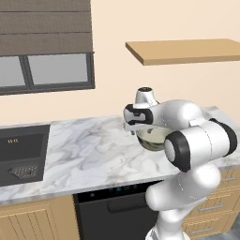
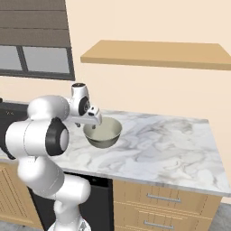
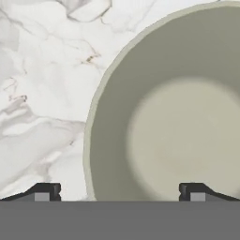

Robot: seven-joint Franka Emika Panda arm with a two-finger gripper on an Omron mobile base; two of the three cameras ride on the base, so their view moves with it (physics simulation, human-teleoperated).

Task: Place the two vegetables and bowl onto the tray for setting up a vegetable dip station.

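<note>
Here, left edge: a dark sink (image 1: 21,157) is set into the worktop (image 1: 89,150).
Open room: bare marble on both sides of the bowl (image 2: 103,132).
Bowl: upright on the worktop well back from its front edge.
Fingers (image 3: 117,193): wide apart, holding nothing, one tip outside the rim, one over the inside.
Wall: window (image 1: 44,70), wooden shelf (image 2: 153,53).
Writing: none legible.

smooth matt ceramic-looking bowl (image 3: 178,117) on a polished veined marble counter (image 3: 42,93), under a wooden shelf (image 2: 153,53).
</note>
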